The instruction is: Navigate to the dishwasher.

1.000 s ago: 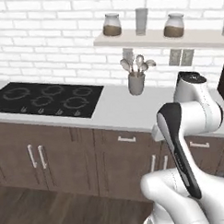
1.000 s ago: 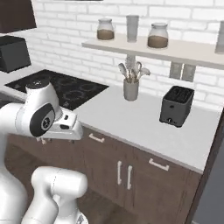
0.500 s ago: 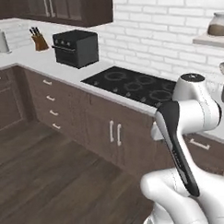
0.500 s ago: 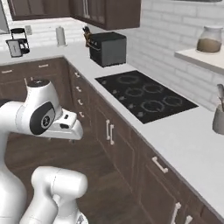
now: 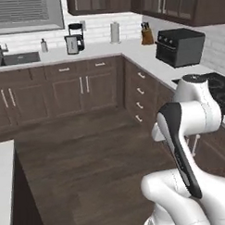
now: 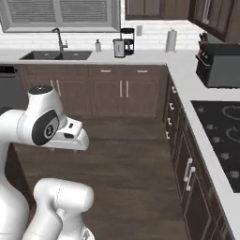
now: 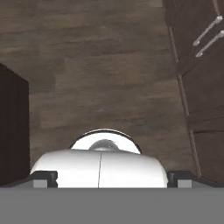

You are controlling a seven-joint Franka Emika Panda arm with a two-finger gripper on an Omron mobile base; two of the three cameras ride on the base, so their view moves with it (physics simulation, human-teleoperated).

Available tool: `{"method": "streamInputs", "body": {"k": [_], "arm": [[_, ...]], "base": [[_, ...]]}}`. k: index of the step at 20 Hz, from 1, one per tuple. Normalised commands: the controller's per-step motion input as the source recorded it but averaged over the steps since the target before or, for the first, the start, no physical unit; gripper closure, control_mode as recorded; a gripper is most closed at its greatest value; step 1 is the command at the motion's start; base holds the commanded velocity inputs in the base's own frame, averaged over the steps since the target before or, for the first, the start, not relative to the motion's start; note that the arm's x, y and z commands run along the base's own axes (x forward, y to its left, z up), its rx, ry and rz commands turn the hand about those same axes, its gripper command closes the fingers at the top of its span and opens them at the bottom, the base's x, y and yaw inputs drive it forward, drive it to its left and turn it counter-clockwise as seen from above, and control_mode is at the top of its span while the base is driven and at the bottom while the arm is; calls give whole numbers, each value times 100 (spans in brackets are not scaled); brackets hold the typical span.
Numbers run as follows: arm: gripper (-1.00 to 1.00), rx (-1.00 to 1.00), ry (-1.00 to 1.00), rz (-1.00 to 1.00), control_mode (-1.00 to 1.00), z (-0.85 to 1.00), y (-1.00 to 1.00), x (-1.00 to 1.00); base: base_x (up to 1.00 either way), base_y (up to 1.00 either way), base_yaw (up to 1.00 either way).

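The dishwasher (image 6: 10,91) is a grey metal front with a black strip along its top. It stands at the far left edge of the right base view, under the counter left of the sink (image 6: 56,55), and my arm's wrist partly covers it. My gripper (image 7: 111,178) is tucked close to my body and points down at the wooden floor. Its two dark fingertips (image 7: 43,177) stand wide apart, open, with nothing between them.
Brown cabinets run along the back wall and down the right side under the cooktop (image 6: 220,136). A coffee maker (image 5: 74,39), a knife block (image 5: 147,35) and a black oven (image 5: 181,46) sit on the counter. An island corner (image 5: 4,184) stands at lower left. Open floor (image 5: 88,152) lies ahead.
The whole picture has swung left: the cameras turned from the shelf and cooktop wall past the corner to the sink wall. The arm holds the same folded pose.
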Motion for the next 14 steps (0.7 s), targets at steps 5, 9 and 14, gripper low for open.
{"method": "streamInputs", "body": {"k": [5, 9, 14], "arm": [[-100, 0, 0, 0, 100, 0, 0, 0], [-100, 0, 0, 0, 100, 0, 0, 0], [-100, 0, 0, 0, 100, 0, 0, 0]], "base": [[97, 0, 72], [100, -23, 48], [100, -32, 31]]}}
